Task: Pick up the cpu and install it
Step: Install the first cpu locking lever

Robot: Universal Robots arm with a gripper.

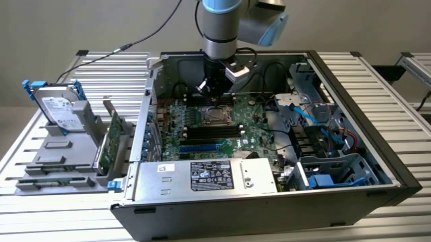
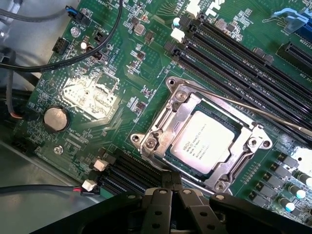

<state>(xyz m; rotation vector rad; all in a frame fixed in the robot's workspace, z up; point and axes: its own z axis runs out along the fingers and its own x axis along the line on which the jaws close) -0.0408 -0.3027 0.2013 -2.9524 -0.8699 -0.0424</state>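
Claw point(image 2: 171, 181) closed (holding nothing), near cpu point(image 2: 207, 146), seated in socket point(image 2: 181, 105)

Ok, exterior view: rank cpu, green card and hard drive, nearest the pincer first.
1. cpu, in its socket, right by the pincer.
2. green card, off toward the exterior view's left.
3. hard drive, farthest to that left.

The cpu point(image 2: 204, 144) in the socket point(image 2: 171, 121) on the motherboard point(image 1: 253, 132) inside the case point(image 1: 235, 219), hard drive point(image 1: 57, 108) outside, exterior view's left.
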